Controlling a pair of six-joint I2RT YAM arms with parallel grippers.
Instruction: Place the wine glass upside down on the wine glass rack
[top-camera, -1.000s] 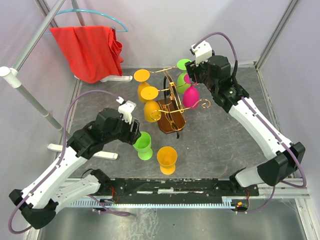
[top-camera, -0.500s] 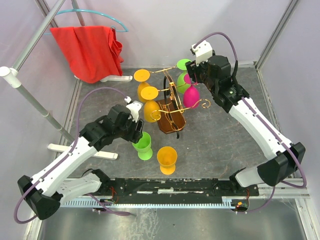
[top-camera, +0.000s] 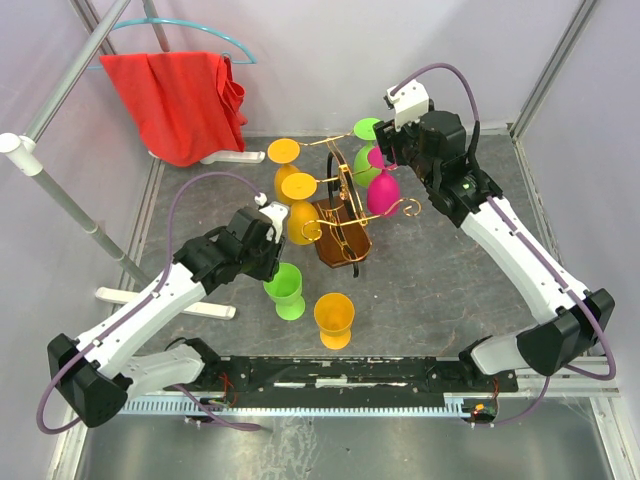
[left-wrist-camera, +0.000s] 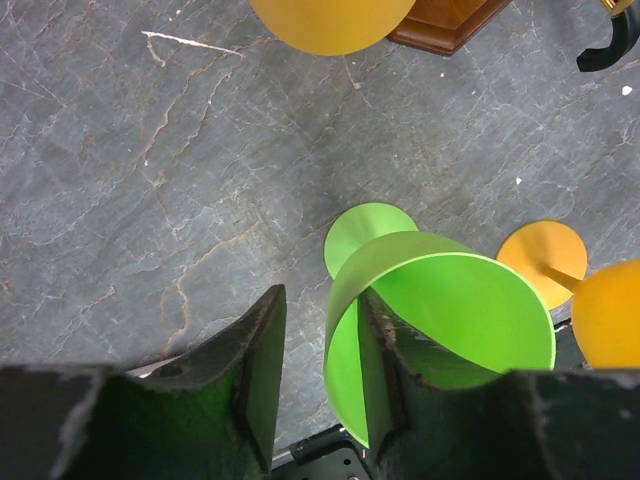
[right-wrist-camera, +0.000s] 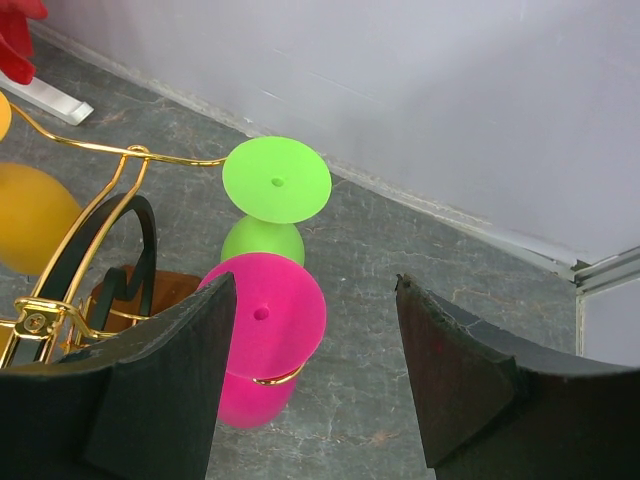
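The matt green plastic wine glass (top-camera: 285, 290) has a wide tulip-shaped bowl, a short stem and a flat round foot; it stands upright on its foot on the dark grey stone-patterned table (top-camera: 440, 290), left of the middle and toward the near edge; its mouth faces up.

The left gripper (top-camera: 272, 262) is at the bowl's rim on the side toward the left edge; the left wrist view shows one black finger outside the bowl and the other inside it, with the thin green wall between them; the jaws are parted, with a gap between the outer finger and the wall, so nothing is clamped.

The wine glass rack (top-camera: 338, 240), thin gold wire arms with curled ends on a dark brown wooden base, stands near the middle of the table, toward the far edge, just beyond the green plastic wine glass. Four glasses hang from it upside down: two orange plastic glasses (top-camera: 303, 222) on its left side, and a lime green glass (top-camera: 368, 130) and a magenta glass (top-camera: 382, 195) on its right side.

The right gripper (top-camera: 385, 155) hovers over the rack's right side; its jaws are spread wide and hold nothing; in the right wrist view the magenta glass's foot lies below the gap between them.

An upright orange plastic goblet (top-camera: 334, 318) stands just beside the green plastic wine glass, closer to the near edge.
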